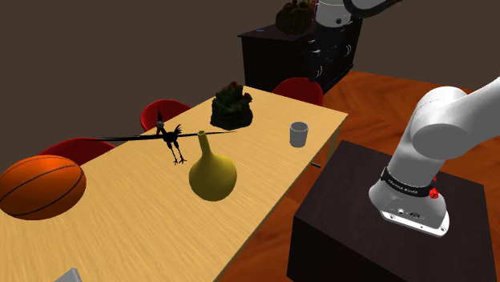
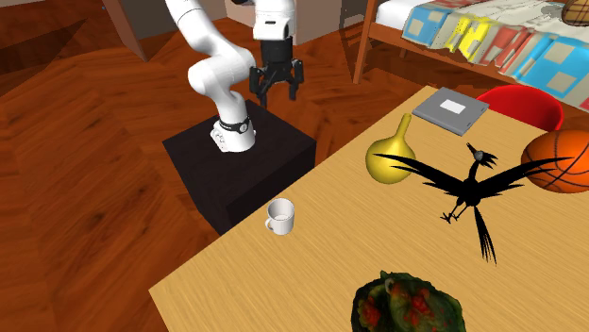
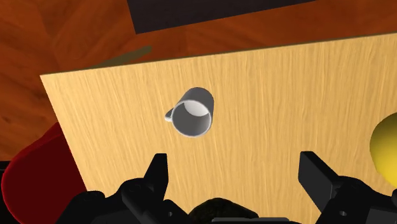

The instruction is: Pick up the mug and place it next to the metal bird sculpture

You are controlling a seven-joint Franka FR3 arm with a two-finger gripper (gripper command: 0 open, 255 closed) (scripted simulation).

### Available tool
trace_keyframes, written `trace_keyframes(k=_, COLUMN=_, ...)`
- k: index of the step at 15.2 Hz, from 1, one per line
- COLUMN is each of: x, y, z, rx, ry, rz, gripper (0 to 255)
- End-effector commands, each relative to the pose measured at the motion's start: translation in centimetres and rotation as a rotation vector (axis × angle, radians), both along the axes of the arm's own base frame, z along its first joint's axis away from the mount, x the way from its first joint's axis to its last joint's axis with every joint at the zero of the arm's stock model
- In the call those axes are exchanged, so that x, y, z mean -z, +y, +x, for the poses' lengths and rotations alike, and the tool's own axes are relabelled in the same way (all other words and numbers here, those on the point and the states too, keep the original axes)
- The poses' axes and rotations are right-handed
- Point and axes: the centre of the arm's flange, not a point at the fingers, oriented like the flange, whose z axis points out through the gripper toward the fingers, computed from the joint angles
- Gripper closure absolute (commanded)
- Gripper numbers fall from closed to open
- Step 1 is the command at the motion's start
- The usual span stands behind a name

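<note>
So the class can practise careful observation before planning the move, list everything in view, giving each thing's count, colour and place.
mug: one, white, table edge nearest the stand
bird sculpture: one, black, mid-table
vase: one, yellow, beside the bird sculpture
basketball: one, orange, table end far from the mug
plant arrangement: one, dark green and red, near the mug
book: one, grey, beyond the vase
chairs: four, red, around the table
table: one, light wood
stand: one, dark, beside the table
arm: one, white, on the stand
end effector: one, black, open, raised, facing the mug
</note>
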Motion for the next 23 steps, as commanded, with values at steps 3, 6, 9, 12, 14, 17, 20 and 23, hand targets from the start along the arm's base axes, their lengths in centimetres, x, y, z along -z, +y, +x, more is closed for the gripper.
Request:
trace_keyframes(k=3, x=4.9, y=-1.1, z=1.3, rx=-0.008, ry=-0.013, rz=0.006, gripper=0)
trace_keyframes(k=6, x=8.6, y=-2.0, z=2.3, rx=-0.014, ry=-0.021, rz=0.011, gripper=0)
trace_keyframes(k=9, x=12.3, y=-2.8, z=3.4, rx=-0.02, ry=-0.028, rz=0.015, gripper=0)
trace_keyframes(k=12, x=16.0, y=-3.7, z=4.5, rx=-0.025, ry=-0.036, rz=0.02, gripper=0)
trace_keyframes(k=14, x=18.5, y=-4.3, z=5.2, rx=-0.029, ry=-0.041, rz=0.023, gripper=0)
trace_keyframes(k=17, x=22.2, y=-5.1, z=6.4, rx=-0.035, ry=-0.049, rz=0.028, gripper=0)
trace_keyframes(k=20, x=25.9, y=-5.9, z=7.5, rx=-0.04, ry=-0.057, rz=0.032, gripper=0)
trace_keyframes(k=23, x=29.4, y=-6.6, z=8.7, rx=-0.046, ry=-0.064, rz=0.037, gripper=0)
